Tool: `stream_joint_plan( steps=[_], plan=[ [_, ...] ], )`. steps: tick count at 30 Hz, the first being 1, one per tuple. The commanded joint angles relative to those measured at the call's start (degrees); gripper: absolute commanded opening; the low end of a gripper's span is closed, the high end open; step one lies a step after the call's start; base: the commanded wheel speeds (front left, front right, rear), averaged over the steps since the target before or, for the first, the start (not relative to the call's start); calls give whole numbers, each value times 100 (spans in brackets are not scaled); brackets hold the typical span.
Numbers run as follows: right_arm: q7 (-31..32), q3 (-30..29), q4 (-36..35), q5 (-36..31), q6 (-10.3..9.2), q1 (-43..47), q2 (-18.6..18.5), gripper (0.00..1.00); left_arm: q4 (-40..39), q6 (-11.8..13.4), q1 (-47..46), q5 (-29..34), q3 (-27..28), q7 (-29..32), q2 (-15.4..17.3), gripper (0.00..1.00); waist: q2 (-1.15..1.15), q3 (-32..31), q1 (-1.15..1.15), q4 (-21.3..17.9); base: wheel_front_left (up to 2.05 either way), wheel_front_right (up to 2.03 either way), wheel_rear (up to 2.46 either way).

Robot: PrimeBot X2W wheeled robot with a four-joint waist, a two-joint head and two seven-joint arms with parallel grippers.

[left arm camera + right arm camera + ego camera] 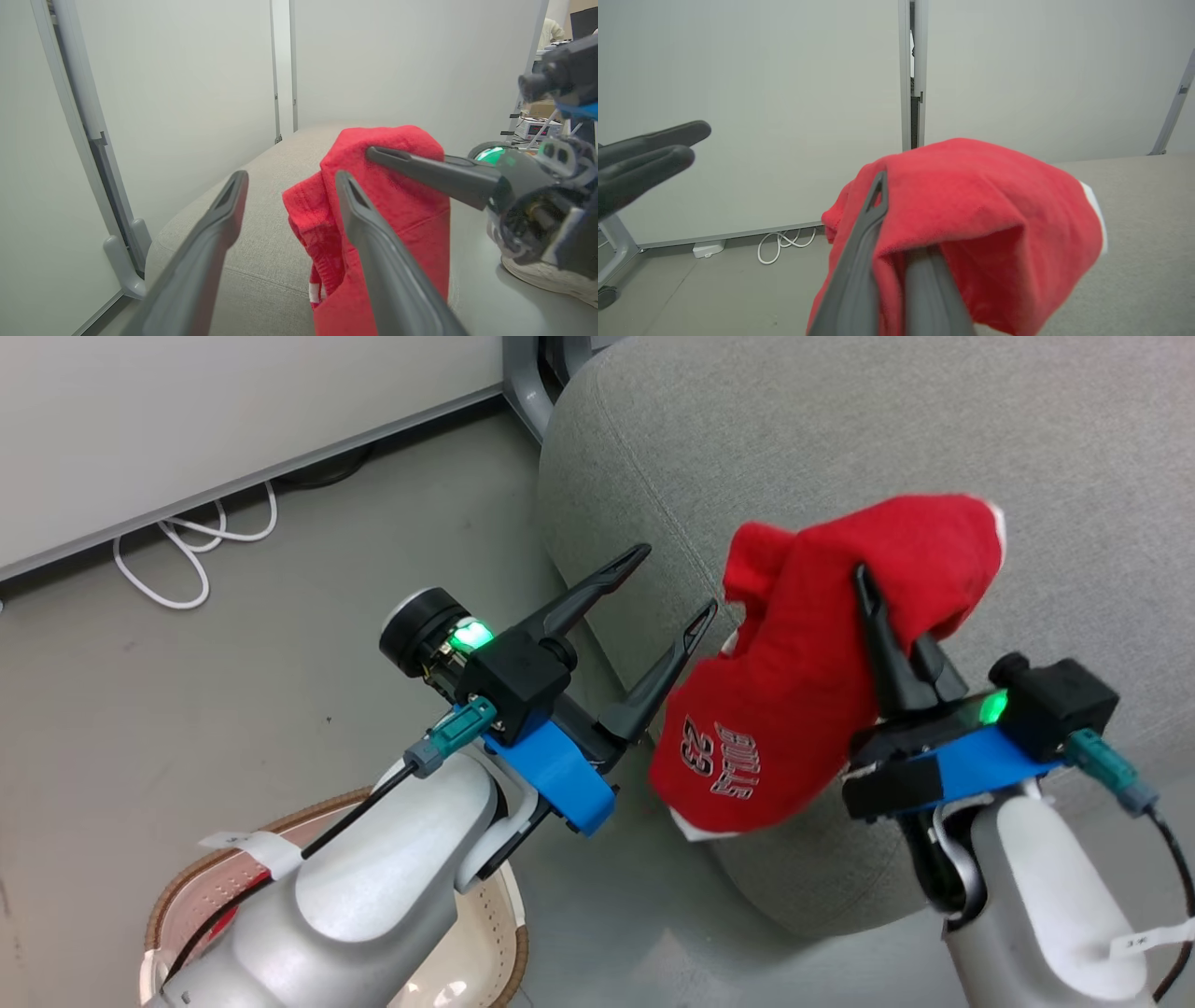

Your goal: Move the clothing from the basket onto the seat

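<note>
A bright red piece of clothing [812, 663] with "23" lettering hangs draped over my right gripper [882, 607], which is shut on it above the near corner of the grey seat [840, 439]. The same clothing [971, 205] covers that gripper's right finger in the right wrist view, and the clothing [397, 210] hangs over the seat [261, 242] in the left wrist view. My left gripper [677, 581] stands open and empty just left of the garment, beside the seat's edge. The basket [215, 887] sits at the lower left under my left forearm, its inside mostly hidden.
A white cable [201, 546] loops on the grey floor by the wall's baseboard. A grey metal frame leg [527, 378] stands behind the seat's left corner. Partition walls [761, 93] rise beyond the seat.
</note>
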Motion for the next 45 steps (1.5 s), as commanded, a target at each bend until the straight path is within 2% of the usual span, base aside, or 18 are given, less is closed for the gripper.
stream_joint_plan(
  steps=[1,5,12,14,19,26,30,32,38,45],
  plan=[
    [-23,-155,-102,-67,3,-272,11,0,-54,40,-139,63,44,-25,71,100,0,174,0,54,0,0,0],
    [-24,-428,-232,-131,3,-611,-26,0,-151,51,-269,119,52,-4,122,100,0,412,0,126,0,0,0],
    [-23,-1385,-626,-283,3,-1837,-364,0,-548,99,-736,398,27,206,331,100,0,1379,0,339,0,0,0],
    [-22,-1502,-655,-310,3,-1999,-430,0,-613,105,-794,436,25,238,373,100,0,1516,0,353,0,0,0],
    [-22,-2217,-792,-317,2,-2782,-834,0,-934,99,-1125,636,22,356,523,100,0,2209,0,471,0,0,0],
    [-22,-2964,-422,-270,2,-3514,-1539,0,-1220,131,-1389,786,55,505,730,100,0,2947,0,566,0,0,0],
    [-21,-3237,24,-232,3,-3712,-1736,0,-1335,147,-1442,819,51,577,832,100,0,3250,0,610,0,0,0],
    [-21,-3194,345,-272,3,-3721,-1735,0,-1378,152,-1472,843,47,587,868,100,0,3357,0,636,0,0,0],
    [-23,-3147,1240,-284,2,-3494,-1417,0,-1393,160,-1499,845,3,544,853,100,0,3447,0,709,0,0,0],
    [-22,-3144,1953,-225,2,-3117,-1168,0,-1320,177,-1517,811,-24,478,802,100,0,3391,0,808,0,0,0]
  ],
)
